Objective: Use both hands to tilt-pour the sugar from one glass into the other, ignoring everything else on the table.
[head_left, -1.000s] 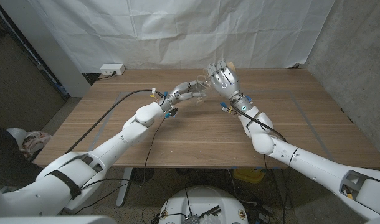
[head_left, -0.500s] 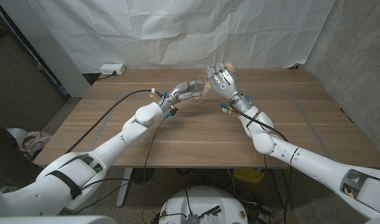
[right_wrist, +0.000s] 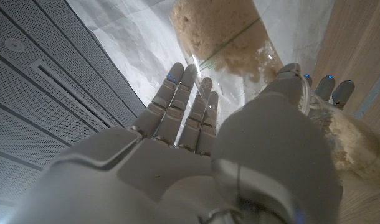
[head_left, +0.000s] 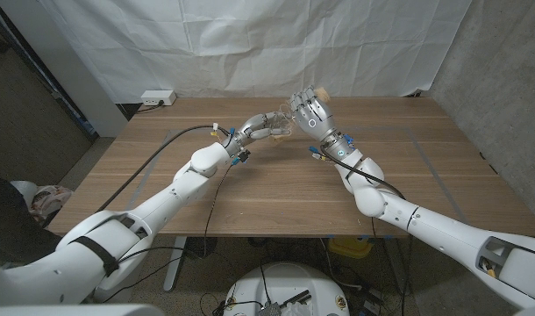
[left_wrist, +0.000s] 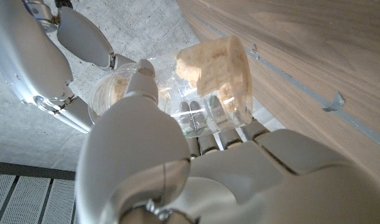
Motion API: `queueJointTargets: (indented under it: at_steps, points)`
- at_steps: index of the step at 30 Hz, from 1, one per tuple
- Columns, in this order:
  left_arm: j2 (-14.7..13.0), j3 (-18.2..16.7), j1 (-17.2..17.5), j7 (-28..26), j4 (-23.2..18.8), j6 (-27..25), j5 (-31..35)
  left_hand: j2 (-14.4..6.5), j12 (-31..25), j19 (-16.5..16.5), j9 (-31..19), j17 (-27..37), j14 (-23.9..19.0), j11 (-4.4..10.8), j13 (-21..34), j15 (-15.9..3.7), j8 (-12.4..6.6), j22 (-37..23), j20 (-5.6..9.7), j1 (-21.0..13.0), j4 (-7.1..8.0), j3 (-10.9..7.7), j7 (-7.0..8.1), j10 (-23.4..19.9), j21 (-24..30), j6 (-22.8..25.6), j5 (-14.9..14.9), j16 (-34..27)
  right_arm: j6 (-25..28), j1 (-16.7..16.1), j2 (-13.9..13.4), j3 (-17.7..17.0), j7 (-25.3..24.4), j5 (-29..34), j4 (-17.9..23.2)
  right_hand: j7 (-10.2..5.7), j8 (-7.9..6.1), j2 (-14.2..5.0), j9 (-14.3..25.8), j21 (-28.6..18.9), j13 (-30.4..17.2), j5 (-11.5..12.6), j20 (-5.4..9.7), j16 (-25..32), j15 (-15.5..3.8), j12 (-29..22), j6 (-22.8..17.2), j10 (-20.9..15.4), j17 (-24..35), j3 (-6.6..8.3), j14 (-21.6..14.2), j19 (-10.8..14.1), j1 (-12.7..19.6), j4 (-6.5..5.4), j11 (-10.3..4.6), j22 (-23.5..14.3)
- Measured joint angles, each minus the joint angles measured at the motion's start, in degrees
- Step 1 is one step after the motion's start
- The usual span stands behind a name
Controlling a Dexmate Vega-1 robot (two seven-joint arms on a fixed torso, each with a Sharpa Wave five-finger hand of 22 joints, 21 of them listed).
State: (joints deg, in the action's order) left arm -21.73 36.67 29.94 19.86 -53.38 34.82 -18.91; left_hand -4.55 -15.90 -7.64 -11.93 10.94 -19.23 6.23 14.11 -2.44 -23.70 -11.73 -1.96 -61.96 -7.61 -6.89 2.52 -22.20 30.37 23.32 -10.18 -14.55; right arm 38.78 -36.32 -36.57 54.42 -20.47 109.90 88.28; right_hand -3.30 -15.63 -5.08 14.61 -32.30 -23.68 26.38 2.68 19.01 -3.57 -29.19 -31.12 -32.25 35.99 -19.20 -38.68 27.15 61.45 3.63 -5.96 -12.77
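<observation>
Over the far middle of the table, my left hand point(head_left: 264, 128) grips a clear glass point(left_wrist: 218, 68) lying tilted, with pale brown sugar inside. My right hand point(head_left: 312, 109) is slightly higher and holds the second clear glass point(right_wrist: 230, 34), also tilted and with a lump of sugar in it. The two glasses meet mouth to mouth between the hands point(head_left: 288, 120). In the left wrist view, the right hand's glass point(left_wrist: 112, 93) has a little sugar on its wall. In the right wrist view, the left hand's glass point(right_wrist: 346, 140) has sugar piled in it. Which way the sugar runs I cannot tell.
The wooden table point(head_left: 276, 193) lies bare beneath both arms. A white power strip point(head_left: 158, 97) sits at its far left corner. A white sheet point(head_left: 250, 44) hangs behind the table. A black cable point(head_left: 162, 149) runs along my left arm.
My right hand has leaned over and shifted a little toward the left hand, bringing the glasses together. Brown sugar now shows between the hands. The left arm has barely moved.
</observation>
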Motion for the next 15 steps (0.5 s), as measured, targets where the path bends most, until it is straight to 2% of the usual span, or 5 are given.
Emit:
queueJointTargets:
  at_steps: [11, 12, 15]
  points:
    - [0.9, 0.0, -0.9, 1.2, 2.2, 1.5, -0.6, 0.0, 0.2, 0.0, 0.0, 0.0, 0.0, -0.01, 0.0, 0.0, 0.13, 0.0, 0.0, 0.0, 0.0, 0.0, -0.21, 0.0, 0.0, 0.2, 0.0, 0.0, 0.1, 0.9, 0.6, 0.7, 1.0, 1.0, -1.6, 0.0, 0.18, 0.2, 0.0, 0.0, -0.1, 0.0, 0.1, 0.0, 0.01, 0.2, 0.0, 0.0, 0.3, 0.0, 0.0, -0.1, 0.5, 0.0, 0.0, 0.0]
    - [1.7, 0.1, -1.8, 1.3, 4.4, 1.7, -0.6, 0.0, 0.2, 0.0, 0.0, 0.0, 0.0, -0.01, 0.0, 0.0, 0.14, 0.0, 0.0, 0.0, 0.0, 0.0, -0.21, 0.0, 0.0, 0.2, 0.0, 0.0, 0.0, 1.0, 0.7, 0.8, 1.4, 1.2, -1.8, 0.0, 0.39, 0.18, -0.1, 0.0, -0.1, 0.0, 0.1, 0.0, 0.01, 0.2, 0.0, 0.0, 0.3, 0.0, 0.0, -0.1, 0.5, 0.0, 0.0, 0.0]
    - [1.9, 0.1, -2.0, 1.6, 4.9, 2.1, -0.7, 0.0, 0.2, 0.0, 0.0, 0.0, 0.0, -0.01, 0.0, 0.0, 0.21, 0.0, 0.0, 0.0, 0.0, 0.0, -0.06, 0.0, 0.0, 0.3, 0.0, 0.0, 0.0, 1.3, 0.9, 0.9, 1.5, 1.2, -2.2, 0.0, 0.39, 0.12, -0.3, 0.0, -0.1, 0.0, -0.04, -0.4, 0.01, 0.2, 0.0, 0.0, 0.3, 0.0, 0.0, -0.2, 0.4, 0.0, 0.0, 0.0]
